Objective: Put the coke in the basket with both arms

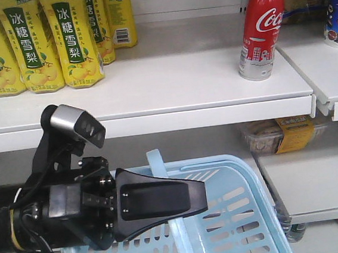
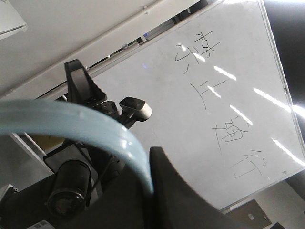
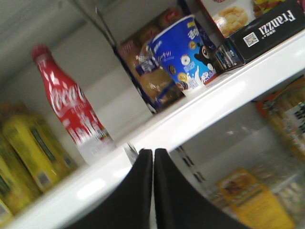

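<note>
A red coke bottle [image 1: 261,25] stands upright on the white shelf [image 1: 171,84], towards its right end. Below it hangs the light blue basket [image 1: 243,215]. Its handle [image 1: 156,161] runs through my left gripper [image 1: 164,200], which is shut on it. In the left wrist view the pale handle [image 2: 95,125] curves down into the left gripper [image 2: 151,183]. My right gripper [image 3: 153,153] is shut with nothing in it, just below the shelf edge [image 3: 200,114]. The coke bottle [image 3: 71,114] stands up and to its left. The right arm is outside the front view.
Yellow pear-drink bottles [image 1: 35,43] crowd the shelf's left side. A blue cup [image 3: 183,52] and snack packs sit on the adjoining shelf, right of the coke. Packaged food [image 1: 280,133] lies on the lower shelf. A whiteboard [image 2: 214,95] fills the left wrist view.
</note>
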`<state>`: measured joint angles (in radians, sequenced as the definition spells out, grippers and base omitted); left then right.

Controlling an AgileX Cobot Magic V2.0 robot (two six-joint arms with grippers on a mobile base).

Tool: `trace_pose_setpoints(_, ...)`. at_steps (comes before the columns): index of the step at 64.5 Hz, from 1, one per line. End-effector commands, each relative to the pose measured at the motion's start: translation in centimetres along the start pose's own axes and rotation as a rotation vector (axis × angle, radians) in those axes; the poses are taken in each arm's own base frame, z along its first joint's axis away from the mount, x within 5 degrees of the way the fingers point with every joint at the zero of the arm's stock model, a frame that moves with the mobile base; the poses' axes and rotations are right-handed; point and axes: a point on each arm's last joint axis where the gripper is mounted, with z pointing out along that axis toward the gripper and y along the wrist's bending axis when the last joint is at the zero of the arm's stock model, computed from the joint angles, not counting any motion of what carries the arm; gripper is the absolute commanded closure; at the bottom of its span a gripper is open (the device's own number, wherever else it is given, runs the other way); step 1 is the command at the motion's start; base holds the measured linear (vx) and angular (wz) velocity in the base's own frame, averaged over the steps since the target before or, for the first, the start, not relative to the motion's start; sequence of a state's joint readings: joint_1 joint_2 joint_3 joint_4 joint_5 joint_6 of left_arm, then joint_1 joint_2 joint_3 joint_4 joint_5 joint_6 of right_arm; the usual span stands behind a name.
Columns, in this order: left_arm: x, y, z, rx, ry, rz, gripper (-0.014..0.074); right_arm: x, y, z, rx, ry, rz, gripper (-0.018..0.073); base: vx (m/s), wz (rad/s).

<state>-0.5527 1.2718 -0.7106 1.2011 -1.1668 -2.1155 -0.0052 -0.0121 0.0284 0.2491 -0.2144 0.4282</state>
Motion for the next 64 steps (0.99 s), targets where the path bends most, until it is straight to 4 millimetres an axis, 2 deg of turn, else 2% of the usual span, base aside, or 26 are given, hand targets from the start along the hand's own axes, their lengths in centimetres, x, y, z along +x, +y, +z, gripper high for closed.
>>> trace_pose_setpoints(1, 0.3, -3.3, -0.3, 0.244, 0.044, 0.02, 0.0603, -1.2, 0.7, -0.2, -0.062, -0.104, 0.161, 0.0559, 0.0, 0.0)
trace_pose_setpoints(7, 0.3, -3.3, -0.3, 0.244, 0.044, 0.02, 0.0603, -2.6, 2.5, -0.1, -0.123, -0.086, 0.042, 0.0524, 0.0, 0.0)
trace_pose_setpoints(13, 0.3, -3.3, -0.3, 0.244, 0.044, 0.02, 0.0603, -5.0, 5.0, -0.3, -0.192, -0.109, -0.083, 0.0428, 0.0, 0.0)
trace_pose_setpoints(23, 0.3, -3.3, -0.3, 0.244, 0.044, 0.02, 0.0603, -8.6, 8.7, -0.5, -0.297, -0.157, -0.168, 0.0142, 0.0, 0.0)
trace_pose_setpoints(30, 0.3, -3.3, -0.3, 0.244, 0.044, 0.02, 0.0603, -9.3, 10.1, 0.2, -0.353, -0.125, -0.236, -0.0025, 0.0, 0.0)
trace_pose_setpoints(34, 0.3, -3.3, -0.3, 0.244, 0.044, 0.02, 0.0603, -9.2, 10.5, 0.8, -0.381, -0.097, -0.245, -0.0077, 0.0, 0.0)
trace_pose_setpoints(38, 0.3, -3.3, -0.3, 0.244, 0.044, 0.02, 0.0603, -8.9, 11.0, 1.5, -0.423, -0.062, -0.282, -0.01, 0.0, 0.0)
trace_pose_setpoints(47, 0.3, -3.3, -0.3, 0.244, 0.044, 0.02, 0.0603, -8.7, 12.5, 3.8, -0.516, 0.04, -0.362, -0.0092, 0.0, 0.0)
trace_pose_setpoints(64, 0.3, -3.3, -0.3, 0.244, 0.044, 0.02, 0.0603, -10.3, 14.7, 10.9, -0.487, 0.195, -0.58, -0.0087, 0.0, 0.0)
